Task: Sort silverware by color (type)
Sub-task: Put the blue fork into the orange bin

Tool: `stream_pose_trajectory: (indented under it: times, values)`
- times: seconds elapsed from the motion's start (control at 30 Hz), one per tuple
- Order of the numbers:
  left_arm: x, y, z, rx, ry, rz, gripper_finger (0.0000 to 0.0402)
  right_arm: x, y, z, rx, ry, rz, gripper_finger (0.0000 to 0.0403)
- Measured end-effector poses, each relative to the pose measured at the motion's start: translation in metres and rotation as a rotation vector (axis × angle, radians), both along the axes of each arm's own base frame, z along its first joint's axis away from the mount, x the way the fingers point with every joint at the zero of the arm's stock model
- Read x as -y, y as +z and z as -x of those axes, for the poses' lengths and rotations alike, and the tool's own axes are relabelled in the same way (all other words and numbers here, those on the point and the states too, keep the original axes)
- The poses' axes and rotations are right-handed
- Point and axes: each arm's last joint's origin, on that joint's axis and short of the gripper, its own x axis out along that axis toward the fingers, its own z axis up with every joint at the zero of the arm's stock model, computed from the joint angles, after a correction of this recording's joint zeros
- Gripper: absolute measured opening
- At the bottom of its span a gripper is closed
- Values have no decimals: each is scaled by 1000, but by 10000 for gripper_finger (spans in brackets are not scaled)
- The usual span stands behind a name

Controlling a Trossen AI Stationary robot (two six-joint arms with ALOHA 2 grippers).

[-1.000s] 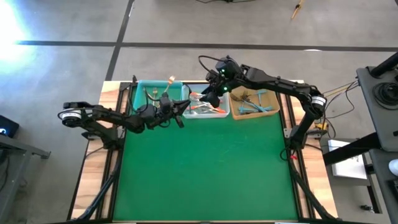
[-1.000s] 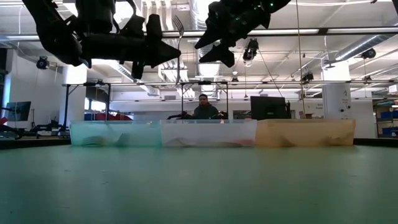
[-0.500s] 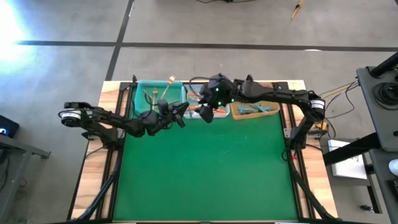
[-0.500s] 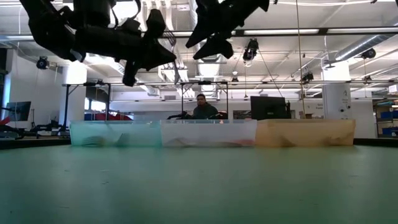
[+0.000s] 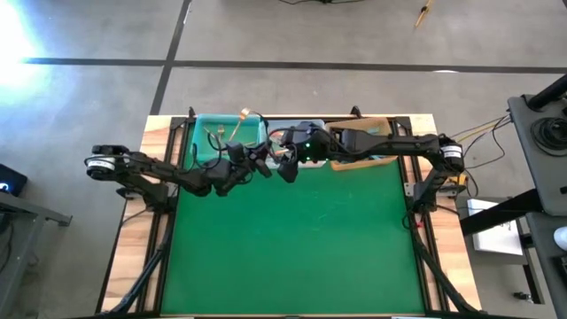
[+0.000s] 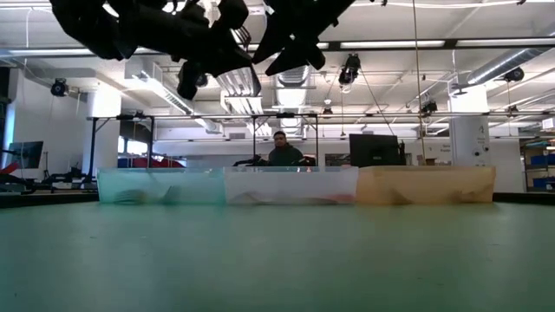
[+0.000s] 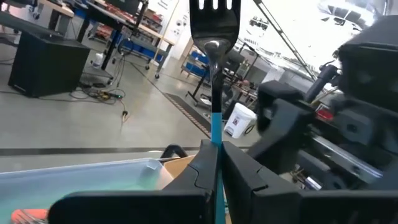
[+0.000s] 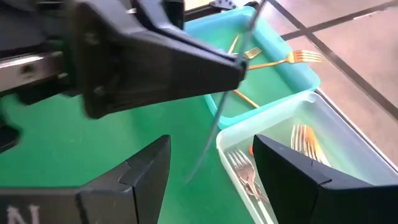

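A fork with a teal-blue handle (image 7: 215, 127) and silver tines stands upright in my left gripper (image 5: 260, 163), high above the table's far middle. In the right wrist view the fork (image 8: 216, 118) is a thin slanted line. My right gripper (image 8: 211, 186) is open, close beside the fork on its right side and not touching it; in the high view my right gripper (image 5: 286, 168) almost meets the left one. In the low view both grippers (image 6: 208, 43) (image 6: 295, 39) hang near the top. Gold forks (image 8: 273, 61) lie in the teal bin, and orange-handled forks (image 8: 305, 146) in the clear bin. My left gripper is shut on the fork's teal-blue handle (image 7: 216, 144), pinching it between the two fingers (image 7: 199, 168). The fingers come level from the table's left and lie across the fork. The fork is lifted clear and stands upright, its neck and tines above the fingers.
Three bins stand in a row at the table's far edge: the teal bin (image 5: 213, 133), the clear bin (image 8: 329, 124) under the arms, and the tan bin (image 5: 376, 158). The green mat (image 5: 292, 248) stretches toward the near edge. A person (image 6: 282, 149) sits beyond the table.
My right gripper has swung from above the clear bin toward the table's near-left, close up to the fork in my left gripper. My left gripper has risen a little and edged right, still holding the fork upright.
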Motion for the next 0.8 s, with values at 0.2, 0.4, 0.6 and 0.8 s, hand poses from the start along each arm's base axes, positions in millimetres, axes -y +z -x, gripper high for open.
stream_pose_trajectory:
  times: [0.2,0.4,0.6,0.8]
  values:
    - [5,2,-1,3,-17,-1,0,0,0,0,2,-19,0,219]
    - [10,4,-2,27,-37,0,0,0,3,-3,49,-21,8,219]
    - [13,6,-2,27,-53,-7,0,1,4,-3,63,-23,10,217]
    - [13,6,-2,29,-53,-8,0,2,4,-3,56,-33,37,160]
